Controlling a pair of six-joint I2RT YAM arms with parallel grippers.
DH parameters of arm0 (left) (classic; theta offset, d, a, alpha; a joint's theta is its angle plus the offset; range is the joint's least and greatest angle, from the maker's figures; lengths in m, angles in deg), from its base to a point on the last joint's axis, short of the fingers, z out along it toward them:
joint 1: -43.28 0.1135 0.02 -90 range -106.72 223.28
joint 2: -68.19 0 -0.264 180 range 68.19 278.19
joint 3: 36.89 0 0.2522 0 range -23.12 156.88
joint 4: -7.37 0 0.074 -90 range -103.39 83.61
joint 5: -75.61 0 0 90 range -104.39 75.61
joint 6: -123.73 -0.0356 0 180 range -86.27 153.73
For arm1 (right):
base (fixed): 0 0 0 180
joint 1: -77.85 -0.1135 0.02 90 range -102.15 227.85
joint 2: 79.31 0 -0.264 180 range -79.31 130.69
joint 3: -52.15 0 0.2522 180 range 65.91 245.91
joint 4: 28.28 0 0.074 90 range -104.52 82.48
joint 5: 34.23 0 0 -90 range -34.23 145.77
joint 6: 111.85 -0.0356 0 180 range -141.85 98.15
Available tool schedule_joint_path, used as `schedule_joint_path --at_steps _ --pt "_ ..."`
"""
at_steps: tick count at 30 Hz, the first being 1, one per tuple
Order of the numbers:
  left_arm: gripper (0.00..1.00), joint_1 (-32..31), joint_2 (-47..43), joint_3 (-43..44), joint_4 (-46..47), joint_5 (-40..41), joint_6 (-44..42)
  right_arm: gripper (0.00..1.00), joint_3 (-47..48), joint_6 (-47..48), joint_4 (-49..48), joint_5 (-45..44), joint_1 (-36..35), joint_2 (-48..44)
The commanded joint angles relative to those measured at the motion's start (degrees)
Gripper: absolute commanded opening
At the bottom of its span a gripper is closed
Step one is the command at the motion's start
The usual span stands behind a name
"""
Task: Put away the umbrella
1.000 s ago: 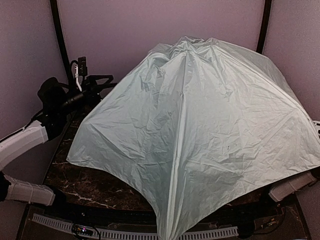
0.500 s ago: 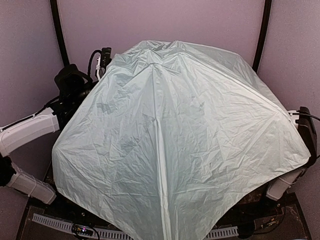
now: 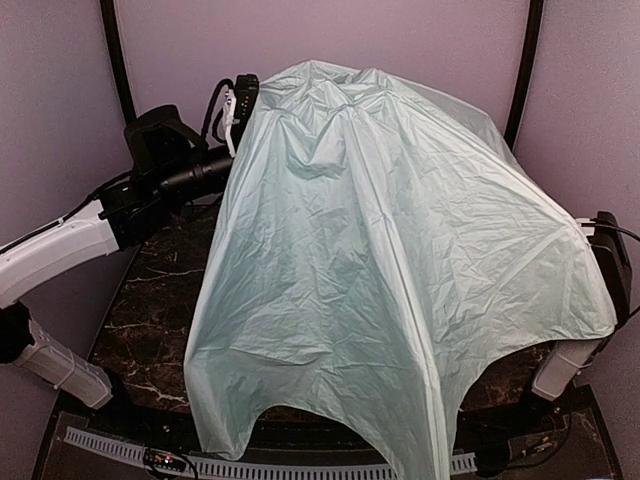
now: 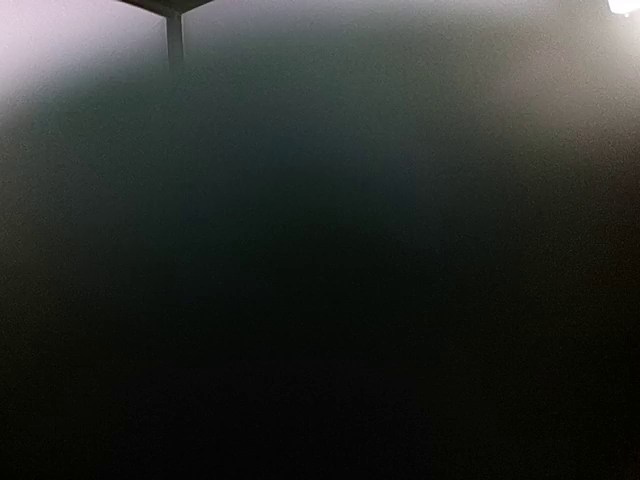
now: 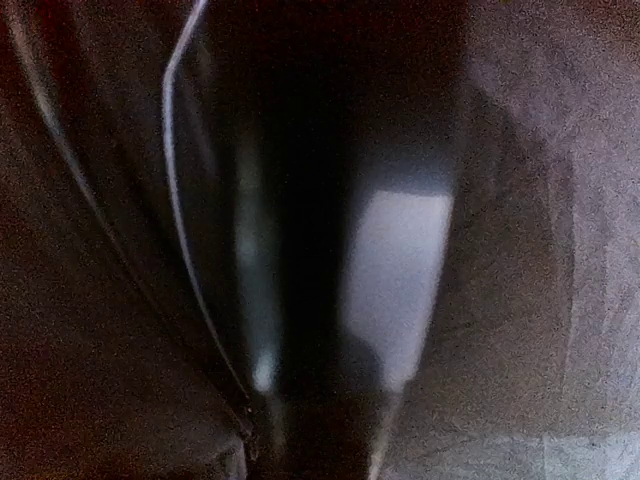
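Note:
The umbrella [image 3: 400, 250] stands open, and its pale mint canopy drapes over most of the table and hides the right gripper in the top view. My left gripper [image 3: 240, 95] is raised at the canopy's upper left edge and touches the fabric, which covers its fingers. Dark fabric [image 4: 320, 300] fills the left wrist view. In the right wrist view a blurred black shaft [image 5: 300, 200] runs up from my right gripper [image 5: 320, 420], and a thin rib [image 5: 175, 200] shows to its left. The black underside surrounds them.
The dark marble table [image 3: 150, 320] shows at the left. A slotted cable track [image 3: 110, 450] runs along the near edge. Part of the right arm [image 3: 605, 260] sticks out by the right wall. Black frame posts [image 3: 115, 60] stand at the back corners.
The canopy's peak swung left, then its left side drew in and uncovered the table's left part. My left gripper rose rightward from beside the canopy to its upper edge.

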Motion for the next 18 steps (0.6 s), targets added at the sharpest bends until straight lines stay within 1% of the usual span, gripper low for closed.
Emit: schedule_joint_path --at_steps 1,4,7,9,10,12,14,15,16,18 --pt "0.87 -1.6 1.7 0.1 -11.0 13.6 -5.8 0.0 -3.6 -5.9 -1.7 0.6 1.5 -1.8" --pt "0.92 -1.0 -1.4 -2.2 -12.1 22.0 -8.2 0.0 -8.7 -11.2 -9.2 4.0 4.2 -5.0" --pt "0.96 2.0 -4.9 -4.6 -14.7 24.2 -9.0 0.0 -13.9 -13.7 -14.8 3.8 6.7 -9.0" --pt "0.98 5.9 -7.8 -6.5 -16.0 23.6 -7.3 0.0 -15.7 -13.4 -15.9 3.1 7.7 -10.9" --pt "0.98 8.3 -9.1 -7.5 -16.3 23.1 -5.7 0.0 -16.3 -12.7 -15.5 2.5 8.1 -11.5" --pt "0.98 11.5 -11.4 -9.0 -16.5 23.6 -5.1 0.0 -16.9 -11.4 -14.2 1.8 8.4 -12.3" --pt "0.98 11.9 -13.2 -9.2 -16.7 24.4 -6.8 0.0 -17.1 -10.6 -12.8 1.4 8.4 -12.6" --pt "0.97 11.9 -14.0 -8.4 -17.0 23.4 -7.3 0.0 -17.1 -10.3 -12.3 1.1 8.4 -12.6" --pt "0.95 11.9 -14.8 -7.8 -17.3 21.3 -7.2 0.0 -17.1 -10.0 -11.7 0.6 8.5 -12.5" --pt "0.88 11.9 -16.7 -6.3 -17.6 14.8 -6.2 0.0 -17.0 -9.3 -10.7 -0.9 8.6 -12.4"
